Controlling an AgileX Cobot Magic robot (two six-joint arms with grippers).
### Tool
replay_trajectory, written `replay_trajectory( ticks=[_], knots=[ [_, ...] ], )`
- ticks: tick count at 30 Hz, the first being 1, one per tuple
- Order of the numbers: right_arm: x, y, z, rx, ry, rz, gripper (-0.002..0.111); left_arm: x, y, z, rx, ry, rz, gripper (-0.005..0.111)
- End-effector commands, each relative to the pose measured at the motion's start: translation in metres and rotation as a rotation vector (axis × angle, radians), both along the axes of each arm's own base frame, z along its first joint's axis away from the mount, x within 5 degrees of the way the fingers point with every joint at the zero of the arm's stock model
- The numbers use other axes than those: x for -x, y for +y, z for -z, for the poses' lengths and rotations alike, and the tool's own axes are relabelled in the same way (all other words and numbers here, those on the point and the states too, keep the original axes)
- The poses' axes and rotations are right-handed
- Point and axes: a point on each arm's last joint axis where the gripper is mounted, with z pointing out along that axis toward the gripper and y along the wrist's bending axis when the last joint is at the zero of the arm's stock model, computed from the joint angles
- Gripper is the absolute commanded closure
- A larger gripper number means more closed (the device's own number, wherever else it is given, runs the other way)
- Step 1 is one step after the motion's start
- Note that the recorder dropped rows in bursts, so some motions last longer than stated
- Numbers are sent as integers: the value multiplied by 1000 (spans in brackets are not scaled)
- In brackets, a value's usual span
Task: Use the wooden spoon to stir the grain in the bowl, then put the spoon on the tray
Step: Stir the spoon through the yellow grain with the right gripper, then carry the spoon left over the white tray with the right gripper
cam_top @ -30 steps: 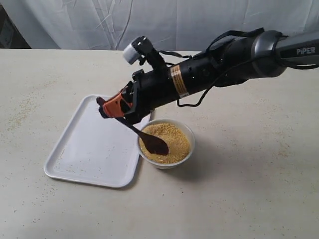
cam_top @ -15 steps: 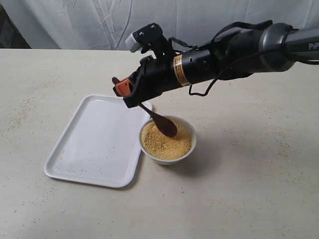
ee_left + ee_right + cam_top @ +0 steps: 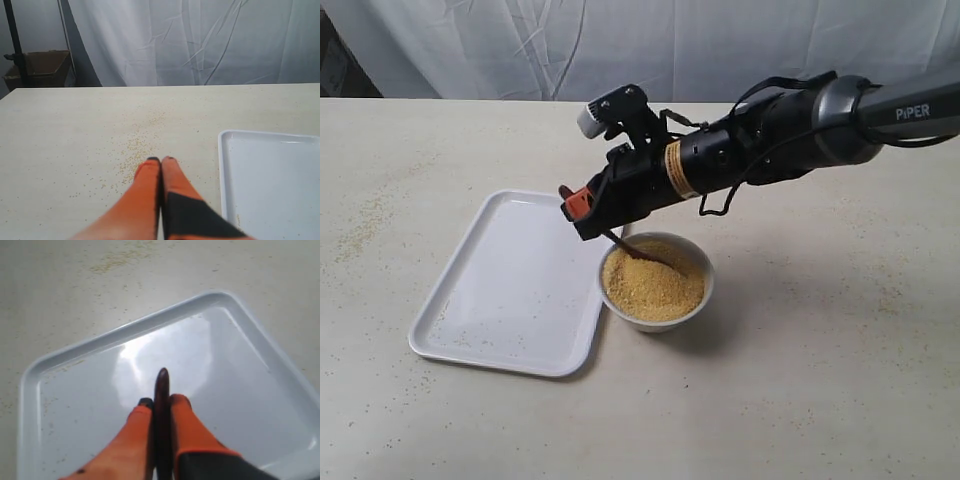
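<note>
Gripping the wooden spoon (image 3: 632,249), the right claw (image 3: 576,205) dips it in grain (image 3: 658,288); left claw (image 3: 161,160) sits closed.

Our right arm (image 3: 750,150) is a black tube meeting a grey sleeve with white PIPER lettering (image 3: 923,112). A yellow label (image 3: 675,165) rings it, black cables (image 3: 772,84) loop alongside, and a grey camera (image 3: 605,108) sits at the wrist. Our right hand (image 3: 575,205) and left hand (image 3: 161,160) show orange fingers with black tips.
</note>
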Motion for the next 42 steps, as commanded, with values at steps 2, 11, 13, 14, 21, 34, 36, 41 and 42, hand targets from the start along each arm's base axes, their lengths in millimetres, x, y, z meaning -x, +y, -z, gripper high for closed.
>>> replay_trajectory(
  ticks=[2, 11, 13, 14, 21, 34, 36, 41, 42],
  knots=[
    [2, -2, -31, -45, -48, 11, 108, 0, 0, 1, 6, -6, -1, 107],
    [-9, -13, -46, 30, -158, 158, 108, 0, 0, 1, 6, -6, -1, 107],
    [-9, -9, -31, 36, -107, 146, 108, 0, 0, 1, 6, -6, -1, 107],
    [-8, -6, -24, 34, -79, 132, 108, 0, 0, 1, 6, -6, -1, 107],
    [5, 6, -15, -44, 37, 28, 108, 0, 0, 1, 6, -6, -1, 107],
    [10, -5, -84, -109, -94, 118, 108, 0, 0, 1, 6, -6, -1, 107],
    [13, 1, -75, -107, -63, 89, 108, 0, 0, 1, 6, -6, -1, 107],
    [5, 3, -51, -96, 28, 164, 108, 0, 0, 1, 6, -6, -1, 107],
    [3, 4, -56, -136, 62, 195, 108, 0, 0, 1, 6, -6, -1, 107]
  ],
)
